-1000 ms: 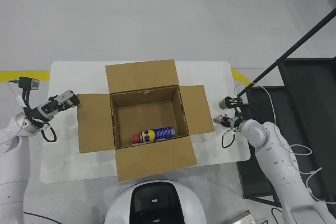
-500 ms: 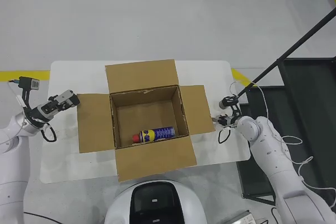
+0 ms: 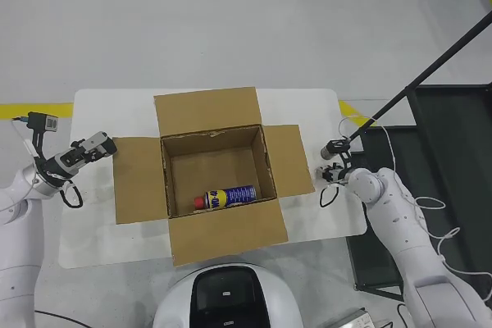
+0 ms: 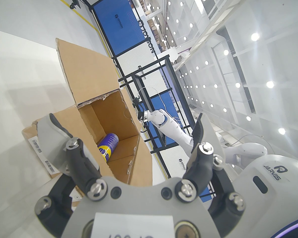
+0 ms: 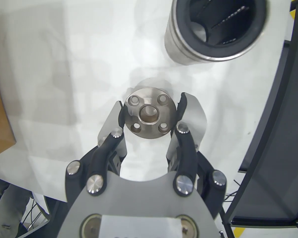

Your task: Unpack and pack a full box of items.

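Right gripper (image 5: 151, 107) grips a metal flange (image 5: 149, 113) at the surface's (image 3: 90, 238) right edge (steel cylinder (image 5: 213, 23) nearby); left gripper (image 3: 105, 146) hangs released at the left edge.

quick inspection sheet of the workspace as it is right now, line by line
surface: white table, no spills or marks seen
job's things: box in the middle of the table, all four flaps folded out; can lying on its side in the box; flange and hollow cylinder close together on the table, on the right gripper's side of the box
clutter: nothing seen
grippers: left gripper open, holding nothing, beside a side flap; right gripper low over the table, fingers against both sides of the flange
cables: white cable looping loosely beside the right arm, over the rack
surroundings: dark rack next to the table; yellow floor line
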